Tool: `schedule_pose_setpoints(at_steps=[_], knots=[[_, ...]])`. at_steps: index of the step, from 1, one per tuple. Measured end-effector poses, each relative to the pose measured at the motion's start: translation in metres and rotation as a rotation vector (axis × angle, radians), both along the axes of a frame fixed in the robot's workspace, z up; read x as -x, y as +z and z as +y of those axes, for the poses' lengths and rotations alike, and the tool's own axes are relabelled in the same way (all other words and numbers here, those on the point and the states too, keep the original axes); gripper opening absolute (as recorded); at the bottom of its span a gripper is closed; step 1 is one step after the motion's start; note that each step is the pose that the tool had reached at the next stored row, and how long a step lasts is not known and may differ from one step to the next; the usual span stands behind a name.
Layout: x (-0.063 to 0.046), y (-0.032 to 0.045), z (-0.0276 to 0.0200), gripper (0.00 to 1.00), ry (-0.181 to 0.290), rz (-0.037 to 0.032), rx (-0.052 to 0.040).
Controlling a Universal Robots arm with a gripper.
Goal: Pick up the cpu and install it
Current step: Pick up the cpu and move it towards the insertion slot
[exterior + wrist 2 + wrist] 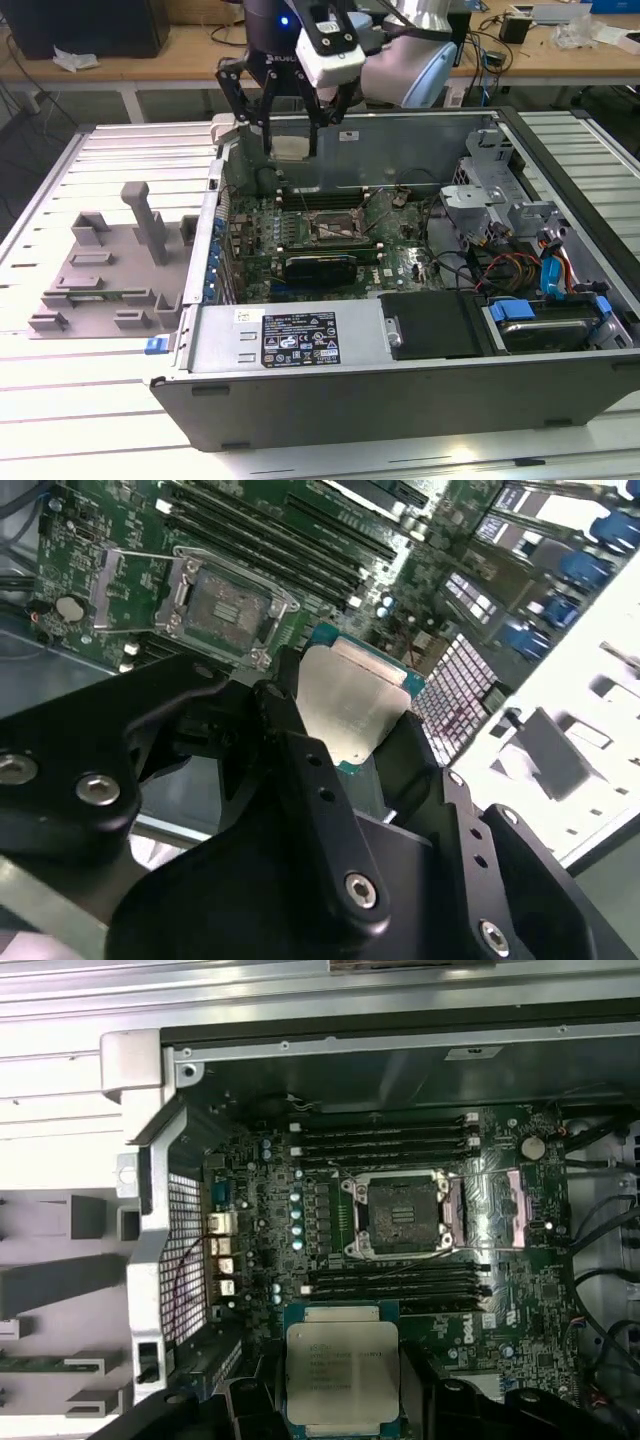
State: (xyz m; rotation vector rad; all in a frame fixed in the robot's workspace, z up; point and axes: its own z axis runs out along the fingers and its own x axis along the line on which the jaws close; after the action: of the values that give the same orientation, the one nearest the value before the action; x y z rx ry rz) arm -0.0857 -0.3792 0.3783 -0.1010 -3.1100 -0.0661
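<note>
One chip is in hand. The gripper (291, 140) is set wide around the cpu (342, 1370), with a finger (300, 760) on each of two opposite edges and the metal lid facing the wrist cameras. In the exterior view the cpu hangs in front of the back wall of the open computer case (420, 130), well above the motherboard (540, 1300). It is not over the socket (398, 1215), which lies open with its load plate (515, 1205) swung aside.

Risks, as judged from here:
- The hold is on thin edges only. A jolt or a slack grip could let the chip tilt or drop onto the board.
- If the chip comes down rotated or off-centre relative to the socket, its contacts could be bent. The same holds if it lands with one corner low.
- Thin retention wires cross near the socket, and a low approach could snag them or the case wall.

Not resolved:
- The chip's underside is hidden.
- The edges under the fingers are covered, so I cannot confirm how deep the fingers bite.
- Any orientation notch or corner mark is too small to make out, on chip or socket.
- The first wrist view cuts off the chip's near edge.
- The fingers mask the chip's side edges in the exterior view.
</note>
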Motion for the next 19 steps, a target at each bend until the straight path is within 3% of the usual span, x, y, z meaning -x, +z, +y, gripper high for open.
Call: schedule_pose_setpoints(at_steps=[5,8,13,18,19], knots=[[-0.016,-0.0113,0.0013,0.54,0.0,0.0,0.0002],[-0.032,-0.0211,0.0041,0.54,0.0,0.0,0.001],[-0.046,-0.0278,0.0057,0.54,0.001,-0.0002,0.0012],[-0.046,-0.0329,0.0057,0.54,0.001,-0.0165,0.0013],[-0.046,-0.0345,0.0057,0.54,0.003,-0.023,0.0014]])
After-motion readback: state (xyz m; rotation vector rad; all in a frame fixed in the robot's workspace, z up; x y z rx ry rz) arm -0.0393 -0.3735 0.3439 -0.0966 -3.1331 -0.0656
